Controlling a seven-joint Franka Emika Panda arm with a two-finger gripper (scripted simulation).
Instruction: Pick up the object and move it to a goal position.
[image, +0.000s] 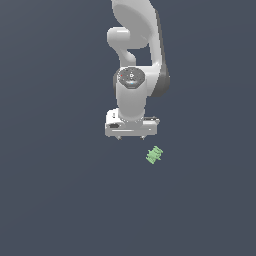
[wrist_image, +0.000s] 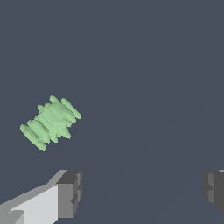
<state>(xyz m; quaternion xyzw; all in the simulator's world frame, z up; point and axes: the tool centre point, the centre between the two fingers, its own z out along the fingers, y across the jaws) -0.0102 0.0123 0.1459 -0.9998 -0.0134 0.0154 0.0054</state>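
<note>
The object (image: 154, 155) is a tiny light-green blocky piece with ridged, notched sides. It lies on the dark floor, tilted on a diagonal. It also shows in the wrist view (wrist_image: 50, 122). My white gripper (image: 131, 137) hangs from the arm, a little toward the exterior view's left of the object and apart from it. Its two grey fingertips (wrist_image: 70, 192) stand wide apart with nothing between them. The gripper (wrist_image: 142, 192) is open and empty.
The white arm (image: 136, 60) rises from the gripper to the top of the exterior view. The plain dark grey floor (image: 60, 200) fills the rest of both views. No other objects show.
</note>
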